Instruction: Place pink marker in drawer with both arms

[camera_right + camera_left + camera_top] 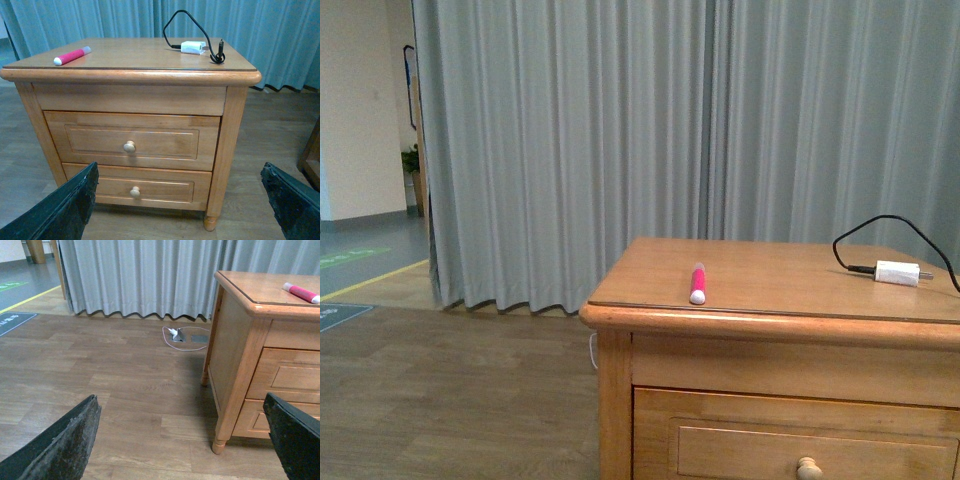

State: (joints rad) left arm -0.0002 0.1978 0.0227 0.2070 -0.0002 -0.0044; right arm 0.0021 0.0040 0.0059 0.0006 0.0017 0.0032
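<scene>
Pincers both spread. The left pincer (181, 399) shows two black fingers (65, 445) set wide apart, with only wooden floor (110, 365) and a cabinet leg between them. The right pincer (179, 167) is just as wide, its fingers (62, 212) closed on nothing. The pink marker (697, 283) lies flat on the cabinet's (235, 150) surface (780, 265), close to the front edge with its white end toward that edge. It is well ahead of the right pincer and higher than its fingers, touching neither pincer. From the left pincer the marker (301, 292) is also well apart, up on the surface, with the cabinet ahead and off to one side. The drawer (132, 141) faces the right pincer squarely and is shut, front flush with the frame, round knob (129, 146) ahead in line with the gap between the fingers. The lower drawer (145, 187) beneath it is shut too. A white plug adapter (193, 47) with a looping black cable (175, 20) sits on the far end of the surface from the marker, further from the pincer. A grey curtain (570, 150) hangs behind the cabinet.
</scene>
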